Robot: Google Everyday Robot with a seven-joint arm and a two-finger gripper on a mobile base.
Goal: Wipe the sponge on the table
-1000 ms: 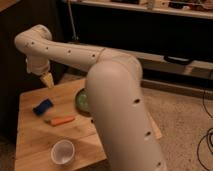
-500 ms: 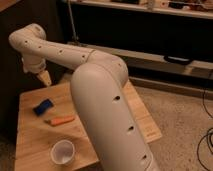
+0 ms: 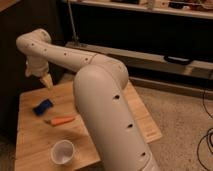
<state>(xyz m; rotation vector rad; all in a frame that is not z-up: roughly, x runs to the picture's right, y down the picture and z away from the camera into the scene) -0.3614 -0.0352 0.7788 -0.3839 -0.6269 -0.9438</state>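
Sponge [image 3: 43,106] is not held by the gripper [image 3: 47,82], whose fingers are spread wide with nothing caught between them. The gripper is hung tip-down over the far left part of the table [image 3: 30,142], clear of the boards. At about six o'clock from its tip, near but not touched, the blue sponge is laid flat on the bamboo top, slightly askew. At about four o'clock from the sponge, just beside it, a carrot [image 3: 62,120] is laid. At six o'clock from the carrot, near the front edge, a white cup [image 3: 63,152] is stood upright. The middle of the view is filled by the arm [image 3: 107,115].

The scene is fitted by a reach down toward the sponge, not by a lift away from a sponge set down after wiping. For any wiping yet to be done, a grip across the sponge and a stroke kept clear of carrot and cup would be called for.
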